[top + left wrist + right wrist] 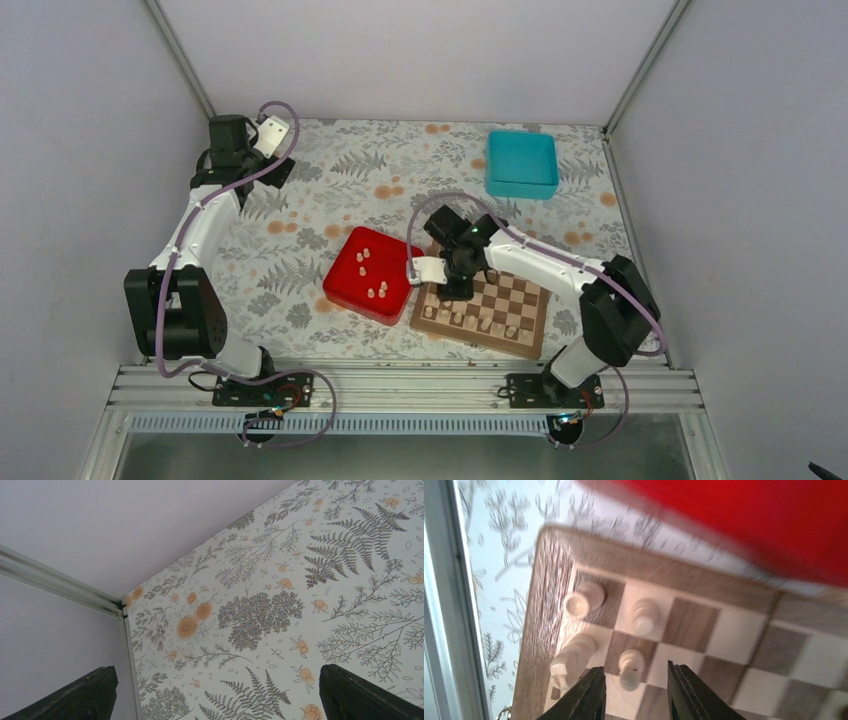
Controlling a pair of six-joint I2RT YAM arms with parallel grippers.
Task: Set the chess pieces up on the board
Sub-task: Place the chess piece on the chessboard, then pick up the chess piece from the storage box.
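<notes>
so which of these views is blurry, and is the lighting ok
Right wrist: red tray smeared by motion blur, board and chess pieces slightly soft. Left wrist: patterned tablecloth sharp, evenly lit. Top external: crisp, soft shadows, no glare.

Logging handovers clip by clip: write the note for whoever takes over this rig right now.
Left end effector: open, empty, over the far-left corner of the table.
Right end effector: open, fingers either side of a pale pawn that stands on the board by its near-left corner; not gripping it.
Done: several pale pieces stand on the board's near rows.
Left: about five pale pieces lie in the red tray beside the board; move them over.
</notes>
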